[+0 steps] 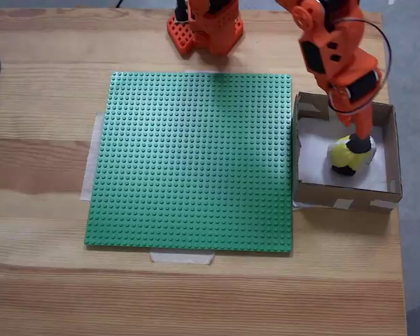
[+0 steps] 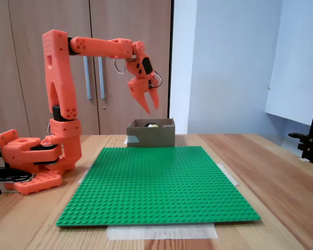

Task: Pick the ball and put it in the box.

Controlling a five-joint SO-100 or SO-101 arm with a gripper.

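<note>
Resting on the white floor of the box [image 1: 386, 150], the ball [image 1: 348, 159] shows lumpy yellow, black and white patches; from above, the gripper [image 1: 362, 143] overlaps its upper edge. In a fixed view from the side, the ball [image 2: 153, 125] barely peeks over the brown cardboard wall of the box [image 2: 156, 136], and the gripper [image 2: 152, 107] hangs above it, apart, orange plastic fingers [image 2: 144, 101] slightly spread and holding nothing. A studded green baseplate [image 1: 196, 161], taped down, lies on the wooden table [image 1: 42, 105].
</note>
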